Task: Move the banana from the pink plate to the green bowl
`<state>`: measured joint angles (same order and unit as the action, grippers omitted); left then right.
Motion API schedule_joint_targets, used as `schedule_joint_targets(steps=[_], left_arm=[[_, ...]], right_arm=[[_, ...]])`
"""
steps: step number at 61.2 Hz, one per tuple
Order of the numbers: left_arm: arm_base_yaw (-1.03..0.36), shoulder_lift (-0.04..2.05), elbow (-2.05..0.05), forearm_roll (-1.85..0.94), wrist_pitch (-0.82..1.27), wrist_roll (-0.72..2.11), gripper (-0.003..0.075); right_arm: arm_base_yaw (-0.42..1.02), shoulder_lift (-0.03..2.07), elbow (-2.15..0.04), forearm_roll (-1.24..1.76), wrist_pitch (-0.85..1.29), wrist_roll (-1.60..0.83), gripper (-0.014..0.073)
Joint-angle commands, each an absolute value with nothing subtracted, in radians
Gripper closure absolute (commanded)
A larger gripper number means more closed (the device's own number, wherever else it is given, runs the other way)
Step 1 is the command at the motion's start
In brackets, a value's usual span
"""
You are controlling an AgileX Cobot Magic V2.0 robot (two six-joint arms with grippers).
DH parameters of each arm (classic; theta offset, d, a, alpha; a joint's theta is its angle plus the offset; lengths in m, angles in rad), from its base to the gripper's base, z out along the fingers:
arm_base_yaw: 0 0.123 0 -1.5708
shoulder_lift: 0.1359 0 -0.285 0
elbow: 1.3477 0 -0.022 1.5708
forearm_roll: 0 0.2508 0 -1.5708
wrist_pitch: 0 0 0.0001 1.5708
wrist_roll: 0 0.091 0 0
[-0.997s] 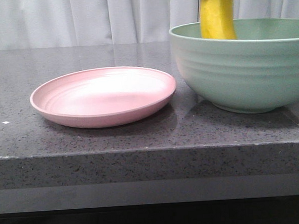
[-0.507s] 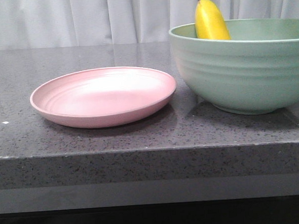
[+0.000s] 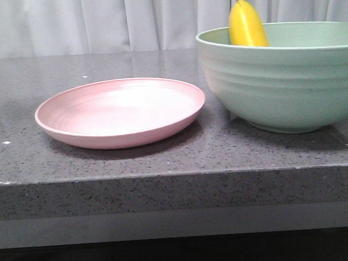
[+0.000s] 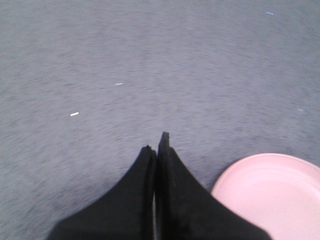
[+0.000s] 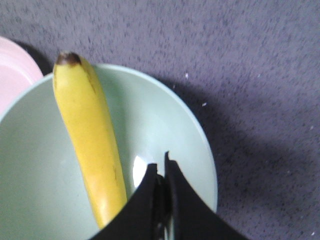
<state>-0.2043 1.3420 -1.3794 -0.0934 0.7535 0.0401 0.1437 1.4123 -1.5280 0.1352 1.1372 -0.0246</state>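
Note:
The yellow banana (image 3: 246, 24) leans inside the green bowl (image 3: 283, 82) at the right of the counter, its end sticking up over the rim. The right wrist view shows the banana (image 5: 90, 135) lying against the bowl's inner wall (image 5: 30, 165). My right gripper (image 5: 161, 169) is shut and empty, above the bowl beside the banana. The pink plate (image 3: 121, 111) sits empty to the left of the bowl. My left gripper (image 4: 156, 145) is shut and empty above bare counter, with the plate's rim (image 4: 272, 192) beside it. Neither gripper shows in the front view.
The dark grey speckled counter (image 3: 164, 160) has its front edge close to the plate and bowl. A pale curtain (image 3: 126, 21) hangs behind. The plate's edge (image 5: 12, 75) shows next to the bowl in the right wrist view.
The right gripper let go of the banana and rose out of the front view. The banana dropped and now leans in the bowl on its own.

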Motion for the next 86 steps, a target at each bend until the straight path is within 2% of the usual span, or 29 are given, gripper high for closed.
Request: schedule_joint_targets(steps=[1,8,29,44,59,86], left_arm=[[-0.153,1.229,-1.340,-0.106,0.662,0.027,0.0741],[-0.113,1.085,-1.183,-0.106,0.595,0.027,0.0741],[-0.112,0.618,-0.694,-0.111,0.384,0.027,0.0741],[-0.112,0.294,-0.446,-0.113,0.346,0.027,0.0741],[-0.112,0.169,-0.377,-0.115,0.339,0.027,0.0741],[-0.112,0.169,-0.377,-0.115,0.326,0.027,0.0741]], right_arm=[[0.139,1.284,-1.482,0.137,0.998,-0.023,0.0652],[0.140,1.132,-1.310,0.145,0.845,-0.023,0.0652],[0.142,0.659,-0.721,0.157,0.463,-0.025,0.0652],[0.142,0.311,-0.429,0.157,0.365,-0.025,0.0652],[0.142,0.145,-0.360,0.157,0.358,-0.025,0.0652],[0.142,0.142,-0.360,0.157,0.357,-0.025,0.0652]])
